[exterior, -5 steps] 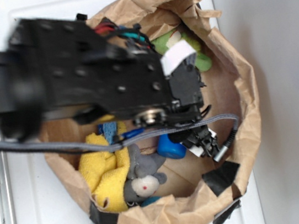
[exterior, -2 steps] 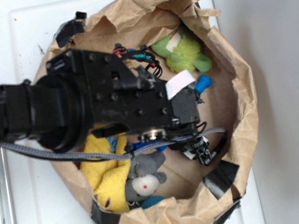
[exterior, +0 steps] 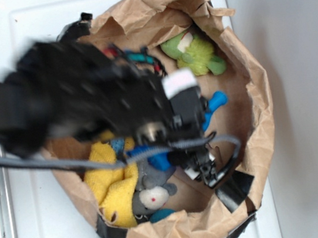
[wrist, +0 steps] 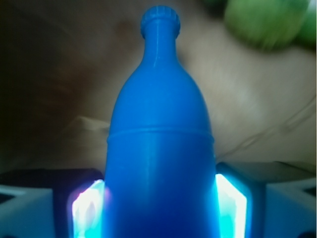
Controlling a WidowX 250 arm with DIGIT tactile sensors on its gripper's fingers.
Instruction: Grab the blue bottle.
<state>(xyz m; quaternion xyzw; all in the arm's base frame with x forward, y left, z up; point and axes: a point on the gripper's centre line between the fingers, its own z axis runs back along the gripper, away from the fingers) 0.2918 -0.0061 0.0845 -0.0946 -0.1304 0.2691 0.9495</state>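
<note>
blue bottle now sits between the fingers, body against both pads, neck pointing ahead | gripper clamped on it, arm shifted since a second ago | grab looks secured, lift pending

I count one blue bottle, one green plush toy, one grey mouse toy, one yellow cloth and one small teal object, all in one brown paper bag. There is one hand.
</note>
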